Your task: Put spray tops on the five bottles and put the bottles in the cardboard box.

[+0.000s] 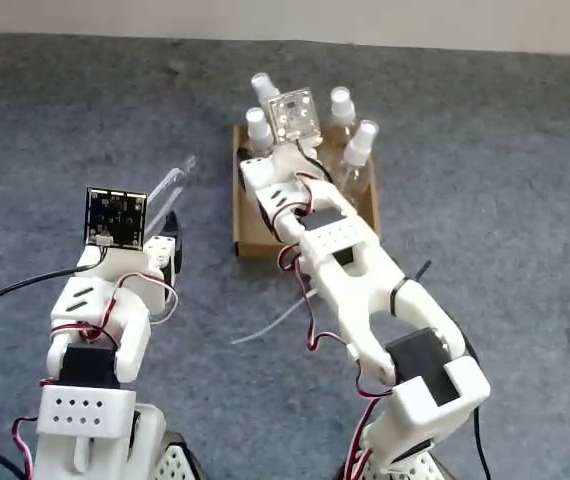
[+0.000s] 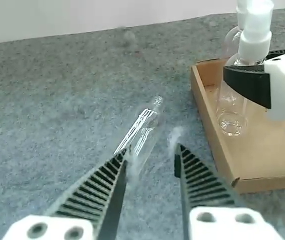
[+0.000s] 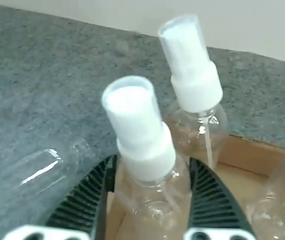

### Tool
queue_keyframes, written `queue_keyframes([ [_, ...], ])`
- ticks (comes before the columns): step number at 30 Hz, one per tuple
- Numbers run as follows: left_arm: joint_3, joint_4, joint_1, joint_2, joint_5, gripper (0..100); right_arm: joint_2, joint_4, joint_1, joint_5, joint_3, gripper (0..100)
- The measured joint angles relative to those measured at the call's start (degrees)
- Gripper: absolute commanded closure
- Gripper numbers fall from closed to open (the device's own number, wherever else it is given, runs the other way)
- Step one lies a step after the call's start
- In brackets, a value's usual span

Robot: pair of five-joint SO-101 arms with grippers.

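A clear bottle without a top [image 2: 143, 129] lies on the grey carpet [image 1: 170, 188] left of the cardboard box [image 1: 250, 236]. My left gripper [image 2: 152, 151] is part shut, its fingertips on either side of that bottle's base end. Inside the box, my right gripper [image 3: 152, 167] is opening around an upright bottle with a white spray top [image 3: 138, 131], also seen from above [image 1: 259, 126]. Three more capped bottles stand in the box: one at the back [image 1: 265, 88], two on the right [image 1: 341, 105] [image 1: 362, 146].
A thin white tube [image 1: 270, 325] lies on the carpet between the two arms, near the right arm's elbow. The box wall [image 2: 217, 135] rises close to the right of the lying bottle. Open carpet spreads to the far left and far right.
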Motion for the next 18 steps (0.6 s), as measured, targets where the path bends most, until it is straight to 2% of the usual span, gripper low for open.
queue_keyframes([
  [18, 0.00, -0.18, 0.00, 0.00, 0.00, 90, -2.99, 4.92, 0.00, 0.00, 0.09, 84.8],
])
